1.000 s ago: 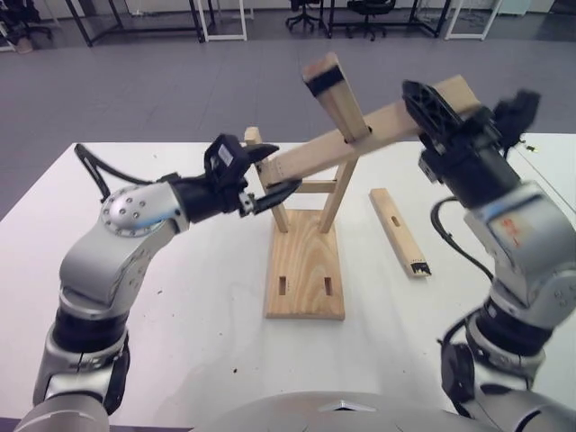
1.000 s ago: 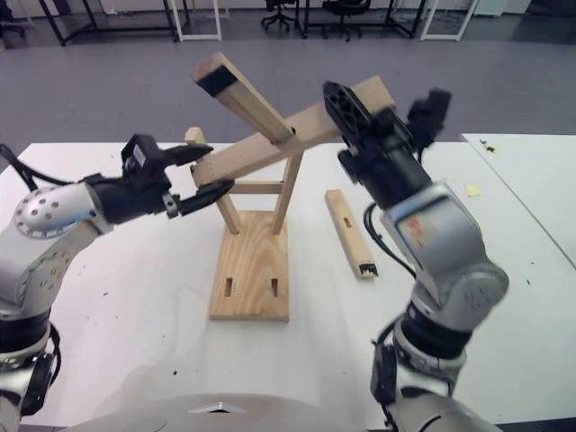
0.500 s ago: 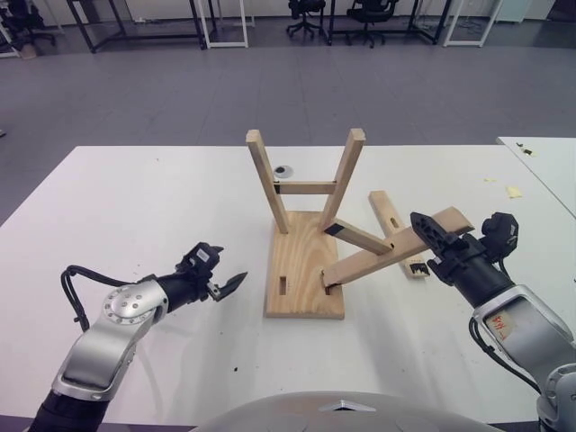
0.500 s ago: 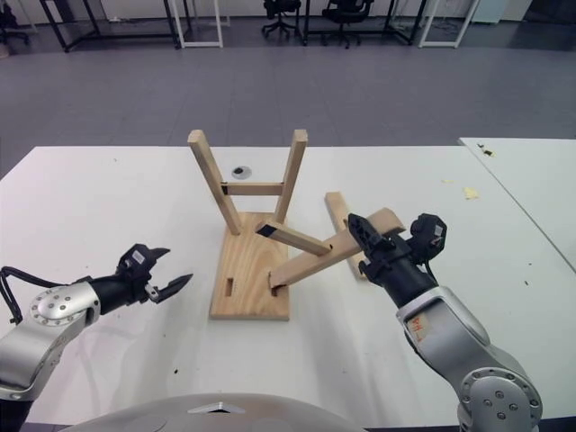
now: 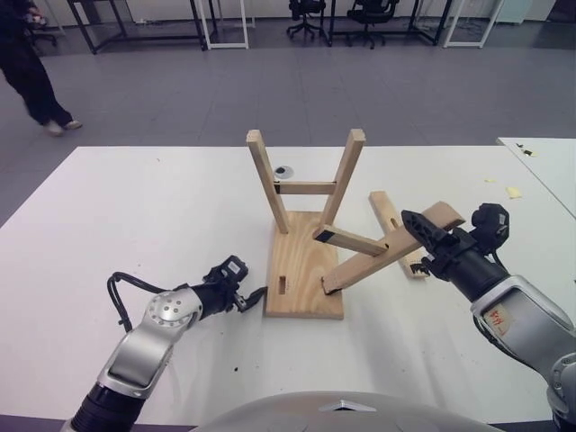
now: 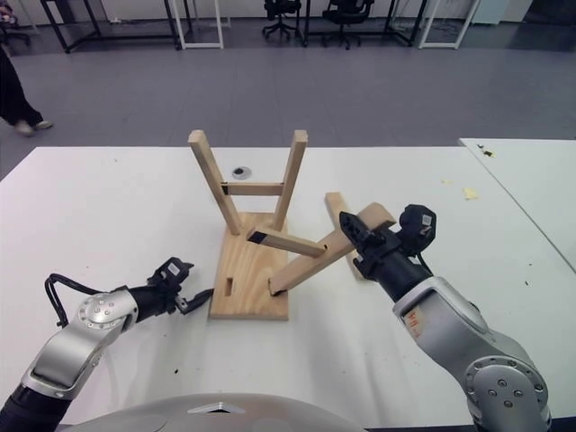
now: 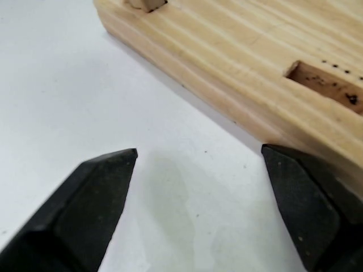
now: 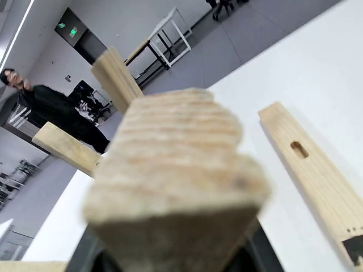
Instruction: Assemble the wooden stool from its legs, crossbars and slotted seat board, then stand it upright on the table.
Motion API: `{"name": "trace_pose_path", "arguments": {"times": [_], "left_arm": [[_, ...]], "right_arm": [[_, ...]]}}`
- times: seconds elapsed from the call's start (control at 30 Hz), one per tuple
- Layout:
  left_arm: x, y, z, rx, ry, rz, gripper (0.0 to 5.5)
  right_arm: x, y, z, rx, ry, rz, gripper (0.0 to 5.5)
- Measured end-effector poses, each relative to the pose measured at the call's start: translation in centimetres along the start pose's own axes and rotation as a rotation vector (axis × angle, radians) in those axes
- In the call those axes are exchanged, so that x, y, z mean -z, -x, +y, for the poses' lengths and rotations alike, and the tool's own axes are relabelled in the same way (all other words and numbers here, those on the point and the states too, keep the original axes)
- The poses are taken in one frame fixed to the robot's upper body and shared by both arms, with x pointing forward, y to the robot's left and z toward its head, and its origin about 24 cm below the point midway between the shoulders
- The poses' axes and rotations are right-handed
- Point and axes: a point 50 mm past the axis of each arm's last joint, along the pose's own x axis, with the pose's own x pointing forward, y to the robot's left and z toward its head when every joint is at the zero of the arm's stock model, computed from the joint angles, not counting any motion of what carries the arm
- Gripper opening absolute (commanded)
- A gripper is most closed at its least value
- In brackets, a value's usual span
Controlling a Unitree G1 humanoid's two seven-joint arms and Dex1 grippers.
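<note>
The seat (image 5: pixel 302 270) lies flat on the table (image 5: pixel 135 207) with its slots up, so legs can be pushed in from above. The far legs (image 5: pixel 268 180) stand in its far slots, splayed and tied by a crossbar (image 5: pixel 306 188); that half looks done.

Your right pincer (image 5: pixel 425 238) is closed on the upper end of the held leg (image 5: pixel 378 259). This leg slants down so that its foot meets the seat at the near right slot (image 5: pixel 328 286); you cannot tell from here whether it has entered. Gripping it high gives you leverage to swing it up. The tilt looks too flat for it to seat, so I judge it must come nearer upright first.

A second crossbar (image 5: pixel 349 240) juts from the held leg toward the left. Its dark end is free in the air, ready for the fourth leg. That loose leg (image 5: pixel 385 209) lies on the table just right of the seat, partly under the held leg, within reach for later.

Your left pincer (image 5: pixel 255 294) sits low on the table, open and holding nothing. One finger (image 7: pixel 309 192) is at the seat's left edge, touching or nearly so, beside the near left slot (image 5: pixel 283 285). I take it to be there to brace the seat against sliding while the right arm pushes.

The risk is that pressing on a slanted leg may skid the seat or lever the far legs out of their slots
</note>
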Motion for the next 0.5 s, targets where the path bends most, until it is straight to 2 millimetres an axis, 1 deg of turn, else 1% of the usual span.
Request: {"name": "trace_pose_path", "arguments": {"times": [0.03,0.1,0.27,0.43,0.5], "left_arm": [[-0.1,0.0,-0.4,0.019,0.001,0.005,4.06],[-0.2,-0.2,-0.9,0.050,0.019,0.009,4.06],[-0.9,-0.7,-1.1,0.048,0.036,-0.011,4.06],[-2.4,-1.6,-1.4,0.056,0.061,-0.083,4.06],[-2.9,-1.9,-1.6,0.060,0.064,-0.102,4.06]], "right_arm": [[-0.1,-0.1,0.5,-0.010,0.053,-0.013,1.04],[-0.1,-0.1,0.9,-0.007,0.118,-0.031,1.04],[-0.3,-0.7,1.6,-0.020,0.257,-0.047,1.04],[-0.7,-2.4,2.0,0.029,0.307,-0.033,1.04],[-0.8,-3.1,2.7,0.011,0.357,-0.027,1.04]]}}
